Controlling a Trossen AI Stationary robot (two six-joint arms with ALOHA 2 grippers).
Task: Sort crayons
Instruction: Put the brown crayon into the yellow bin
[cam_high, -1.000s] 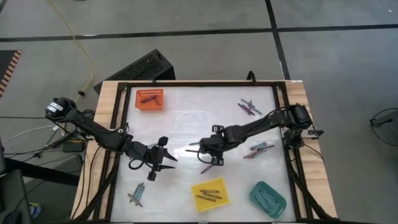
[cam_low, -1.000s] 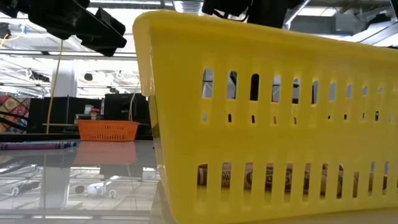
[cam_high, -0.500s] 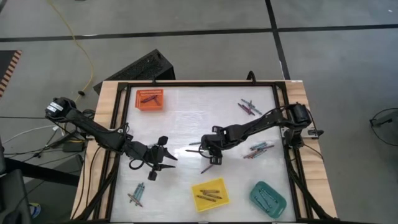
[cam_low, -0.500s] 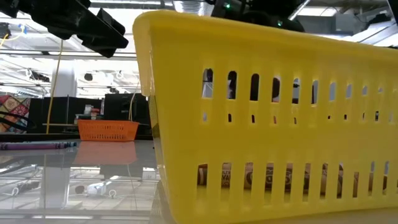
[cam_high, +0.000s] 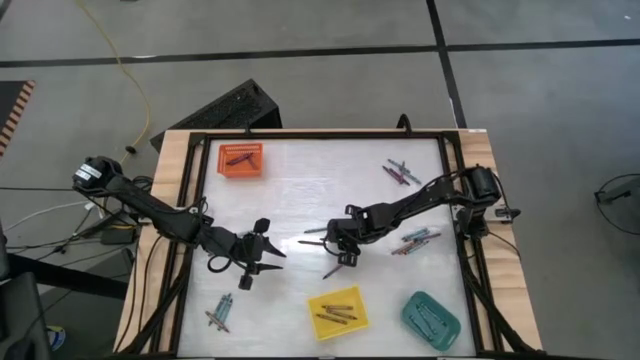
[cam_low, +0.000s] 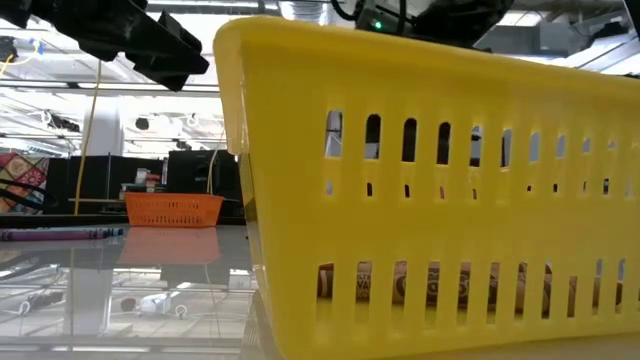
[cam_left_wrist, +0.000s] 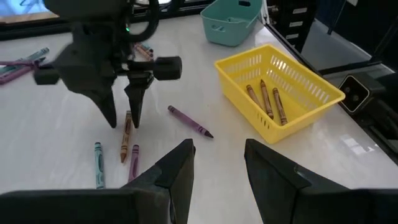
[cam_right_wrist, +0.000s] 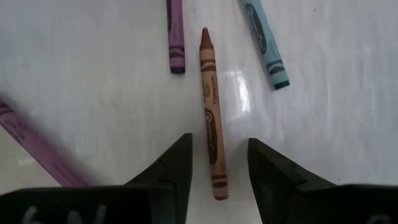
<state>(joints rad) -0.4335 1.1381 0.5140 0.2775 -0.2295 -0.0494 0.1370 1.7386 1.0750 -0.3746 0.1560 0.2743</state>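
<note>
Crayon in brown (cam_right_wrist: 211, 134) lying flat on the white table (cam_high: 300, 190), mid-table, with a purple crayon (cam_right_wrist: 175, 34) and a blue crayon (cam_right_wrist: 263, 40) just beside it. Right gripper (cam_right_wrist: 214, 165) hangs right over the brown one — fingers spread either side, nothing gripped. Another purple crayon (cam_left_wrist: 189, 121) lies toward the yellow tray (cam_left_wrist: 280, 90). Left gripper (cam_left_wrist: 214, 162) sits nearby, open and empty — just hovering.

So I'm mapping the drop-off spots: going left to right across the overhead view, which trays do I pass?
Orange tray at the far left corner, then the yellow tray along the near edge, then the teal tray at the near right.
</note>
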